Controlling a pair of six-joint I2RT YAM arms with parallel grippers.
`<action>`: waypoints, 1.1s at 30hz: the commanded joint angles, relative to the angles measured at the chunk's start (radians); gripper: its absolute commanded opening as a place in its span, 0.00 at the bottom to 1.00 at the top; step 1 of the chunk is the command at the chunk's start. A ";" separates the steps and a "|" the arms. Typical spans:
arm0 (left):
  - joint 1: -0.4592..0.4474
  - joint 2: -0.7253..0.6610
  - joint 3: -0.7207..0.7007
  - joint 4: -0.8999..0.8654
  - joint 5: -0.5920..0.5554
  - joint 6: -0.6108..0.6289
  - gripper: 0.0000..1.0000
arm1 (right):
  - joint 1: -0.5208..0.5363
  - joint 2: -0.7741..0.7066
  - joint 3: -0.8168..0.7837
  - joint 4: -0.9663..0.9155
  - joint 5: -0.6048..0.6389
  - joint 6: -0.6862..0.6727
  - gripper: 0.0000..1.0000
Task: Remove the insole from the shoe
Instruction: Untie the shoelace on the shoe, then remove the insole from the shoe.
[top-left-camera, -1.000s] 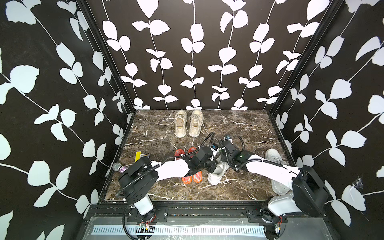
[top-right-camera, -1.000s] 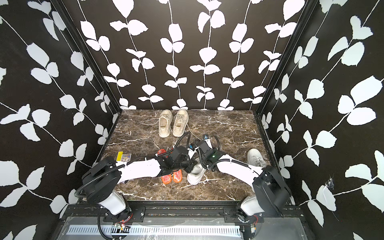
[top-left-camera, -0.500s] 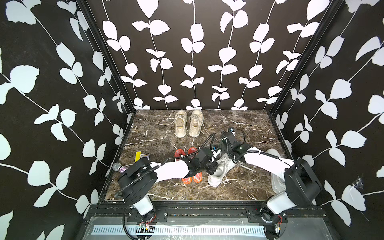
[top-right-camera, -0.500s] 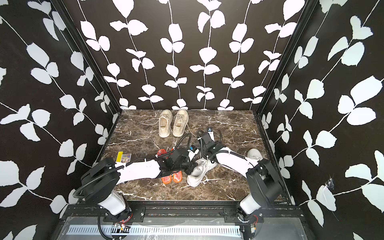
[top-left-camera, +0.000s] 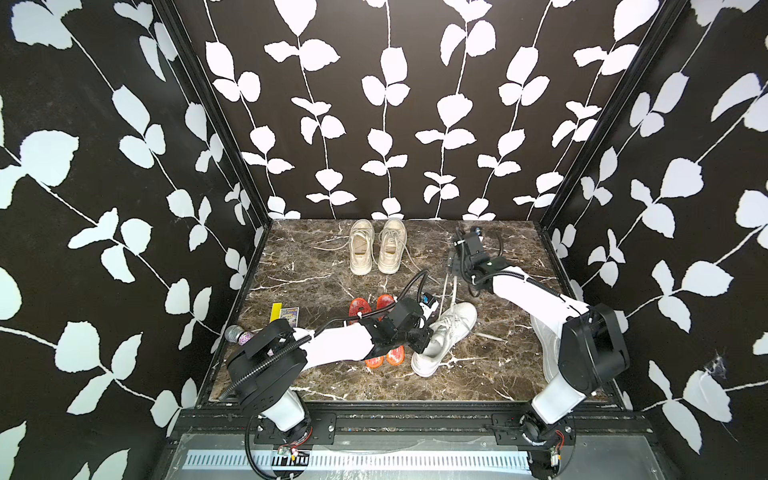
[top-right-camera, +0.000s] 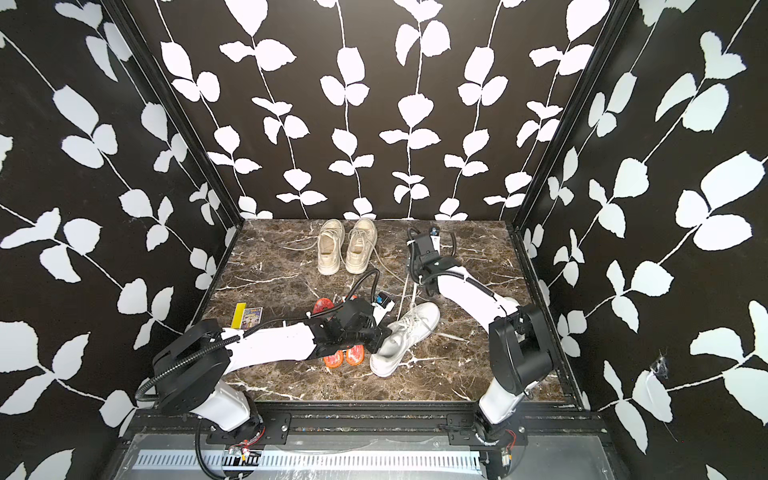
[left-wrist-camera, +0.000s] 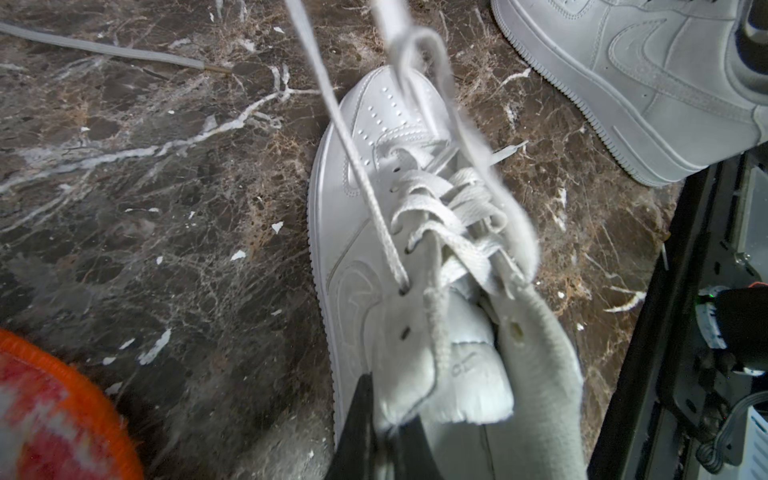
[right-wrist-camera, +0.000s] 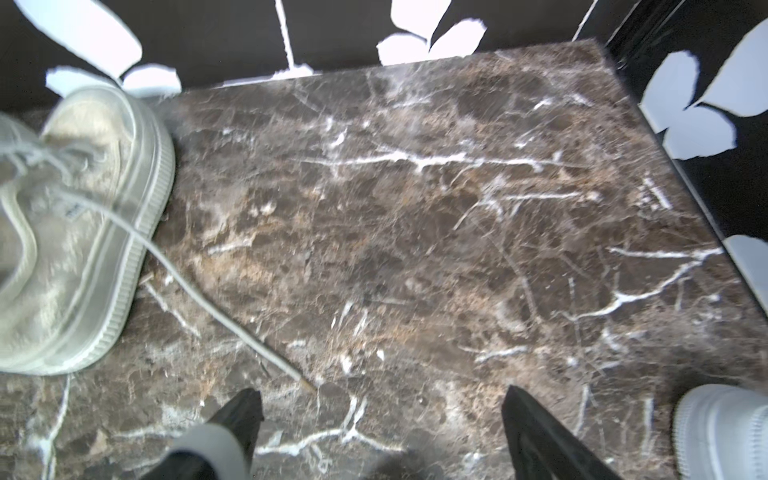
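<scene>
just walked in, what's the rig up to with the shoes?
The left gripper is shut on the opening's edge of the white sneaker, whose laces are loosened. The right gripper hangs open over the bare marble table with the sneaker's laces caught on a finger, beside the beige sneakers at the back. No insole shows outside the shoe.

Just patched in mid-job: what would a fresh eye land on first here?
The white leather sneaker mid-table stands out, laces loosened, the left gripper pinched shut on its collar. The right gripper hangs open over the brown marble table farther back, the sneaker's laces caught on a finger. A pair of beige canvas sneakers sits by the back wall.
</scene>
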 joint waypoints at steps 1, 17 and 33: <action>-0.008 -0.059 -0.002 0.049 -0.003 -0.014 0.00 | -0.016 -0.006 0.050 -0.065 0.009 -0.007 0.92; -0.007 -0.026 0.073 0.022 -0.169 -0.131 0.00 | 0.072 -0.348 -0.229 -0.170 -0.142 0.017 0.93; -0.022 0.100 0.155 0.099 -0.155 -0.304 0.05 | 0.265 -0.489 -0.498 -0.052 -0.312 0.177 0.71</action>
